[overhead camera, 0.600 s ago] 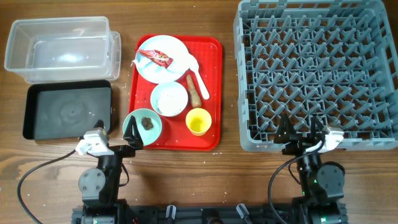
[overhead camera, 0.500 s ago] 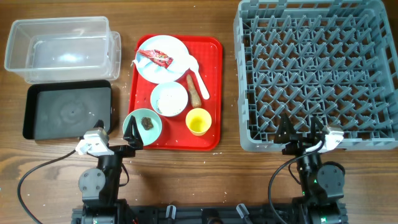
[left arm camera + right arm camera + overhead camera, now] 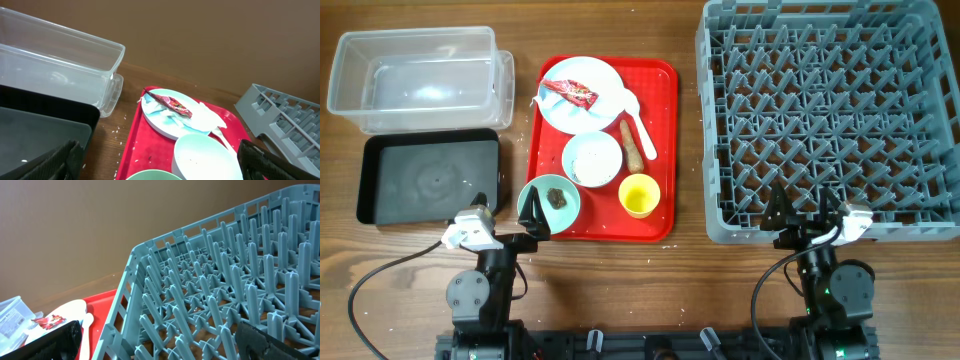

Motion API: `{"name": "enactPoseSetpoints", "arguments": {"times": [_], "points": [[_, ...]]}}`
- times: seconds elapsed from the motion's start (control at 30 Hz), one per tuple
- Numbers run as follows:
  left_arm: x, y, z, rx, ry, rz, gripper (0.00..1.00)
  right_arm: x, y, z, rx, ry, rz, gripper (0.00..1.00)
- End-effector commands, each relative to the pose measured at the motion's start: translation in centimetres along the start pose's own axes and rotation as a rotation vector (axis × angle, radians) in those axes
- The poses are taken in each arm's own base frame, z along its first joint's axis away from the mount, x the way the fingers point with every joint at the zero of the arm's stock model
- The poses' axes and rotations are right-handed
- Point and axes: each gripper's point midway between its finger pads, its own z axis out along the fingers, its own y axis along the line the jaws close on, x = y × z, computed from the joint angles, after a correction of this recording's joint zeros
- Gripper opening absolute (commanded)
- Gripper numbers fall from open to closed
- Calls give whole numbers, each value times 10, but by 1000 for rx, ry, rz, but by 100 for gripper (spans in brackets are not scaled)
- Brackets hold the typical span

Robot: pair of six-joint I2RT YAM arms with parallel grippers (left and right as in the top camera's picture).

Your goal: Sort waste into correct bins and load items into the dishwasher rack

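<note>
Left hand [image 3: 532,217] spread wide, parked at the red tray's [image 3: 662,112] near-left corner, by the mint green bowl's [image 3: 569,211] rim. Right hand [image 3: 803,212] also apart, at the grey rack's [image 3: 706,140] near edge. Red wrapper [image 3: 572,92] lies on the plate [image 3: 590,118]. Clear tub [image 3: 420,85] and black tray [image 3: 430,180] sit far left. A bare strip of surface [image 3: 688,130] separates tray and rack.

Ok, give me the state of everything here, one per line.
Clear tub: empty.
Black tray: empty.
Dishwasher rack: empty.
Plate: holds red wrapper.
Pale blue bowl: holds rice.
Mint green bowl: holds dark lump.
Yellow cup: upright, looks empty.
Left claw: open.
Right claw: open.
</note>
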Motion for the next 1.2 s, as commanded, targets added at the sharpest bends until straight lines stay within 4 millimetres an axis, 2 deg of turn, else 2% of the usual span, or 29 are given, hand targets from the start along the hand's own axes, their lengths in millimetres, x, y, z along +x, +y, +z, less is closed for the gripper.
{"name": "enactPoseSetpoints", "arguments": {"times": [0.0,0.23,0.37,0.5,0.6,0.73,0.8,0.9,0.97,1.03,1.1,1.17], "points": [[2,-2,0,15,1,19,100,0,4,0,-22,5,-18,100],[0,-16,-1,94,8,23,100,0,4,0,-22,5,-18,100],[-19,-30,-3,129,28,22,100,0,4,0,-22,5,-18,100],[-39,-41,10,124,136,12,100,0,4,0,-21,5,-18,100],[-47,-54,36,144,300,24,100,0,4,0,-22,5,-18,100],[-66,-64,89,102,581,22,100,0,4,0,-22,5,-18,100],[-66,-70,109,116,697,76,100,0,4,0,-22,5,-18,100],[-49,-80,141,148,951,173,100,0,4,0,-22,5,-18,100],[-37,-82,167,164,1030,198,100,0,4,0,-22,5,-17,100],[-21,-89,181,226,1045,159,100,0,4,0,-22,5,-18,99],[-15,-97,200,285,1004,149,100,0,4,0,-21,5,-18,100],[-7,-99,218,341,957,260,100,0,4,0,-21,5,-18,100]]}}
